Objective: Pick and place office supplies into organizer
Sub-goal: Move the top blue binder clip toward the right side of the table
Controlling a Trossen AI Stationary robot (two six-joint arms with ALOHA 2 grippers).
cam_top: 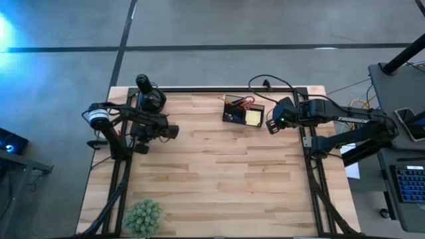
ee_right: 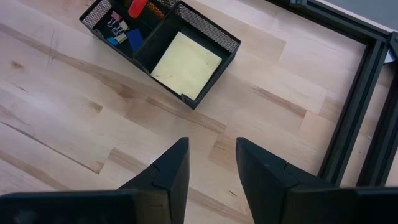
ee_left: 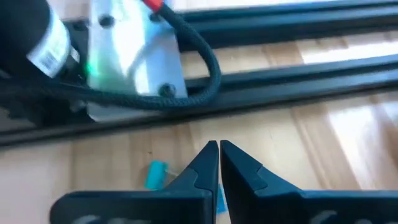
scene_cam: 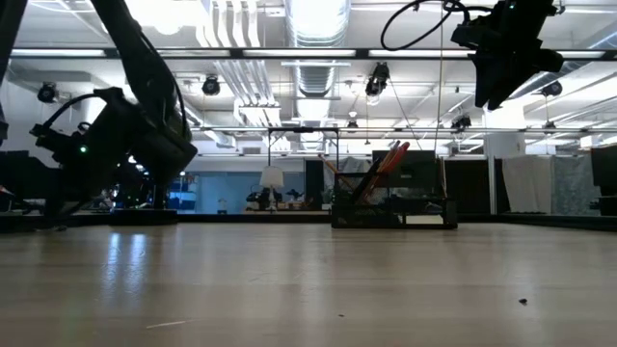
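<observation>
Placing seems unfinished, though the sticky-note pad [ee_right: 186, 65] lies in the organizer [cam_top: 243, 111]. Right gripper [ee_right: 211, 163] hangs empty, fingers apart; left gripper [ee_left: 219, 163] is closed and moving by a small teal-blue item, so placing that likely follows.

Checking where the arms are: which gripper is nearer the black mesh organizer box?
Right. The right gripper hangs open just beside the black mesh organizer box; the left gripper moves, shut, well away across the wooden table.

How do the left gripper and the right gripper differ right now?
The left gripper is shut, its fingers pressed together; the right gripper stands open with a gap between its fingers. The left gripper sits at the table's left edge, far from the organizer; the right gripper hovers just beside the organizer. Both hold nothing.
</observation>
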